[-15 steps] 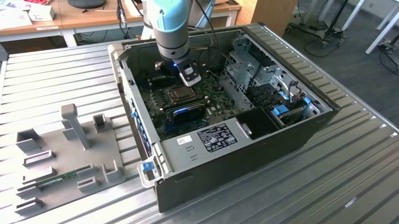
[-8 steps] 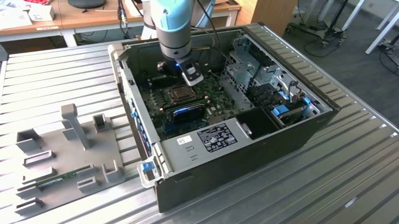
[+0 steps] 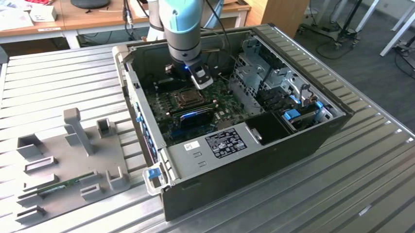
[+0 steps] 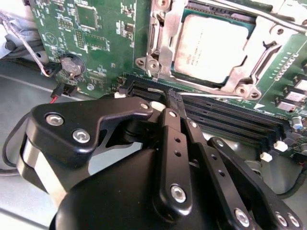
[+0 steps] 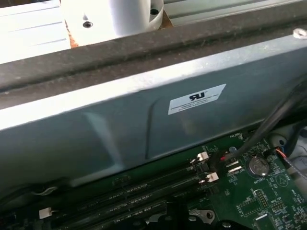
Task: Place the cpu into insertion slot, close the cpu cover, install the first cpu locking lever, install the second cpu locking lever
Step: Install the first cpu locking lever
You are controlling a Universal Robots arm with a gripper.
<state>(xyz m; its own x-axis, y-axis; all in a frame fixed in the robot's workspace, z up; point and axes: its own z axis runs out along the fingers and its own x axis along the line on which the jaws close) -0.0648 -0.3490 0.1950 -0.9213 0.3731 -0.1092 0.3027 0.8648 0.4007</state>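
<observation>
Ribbed metal bench [image 3: 65,82] holds an open computer case [image 3: 259,160]; inside, the gripper [image 4: 170,103], fingers pressed together and empty, hovers just short of the cpu [image 4: 208,48], already seated under its cover [image 4: 249,72], apparently mid lever-locking.

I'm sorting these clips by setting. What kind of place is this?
Probably a robotics lab or workshop: an opened computer case lies on a slatted metal table, a robot arm reaches into it, and wooden desks stand behind.
</observation>
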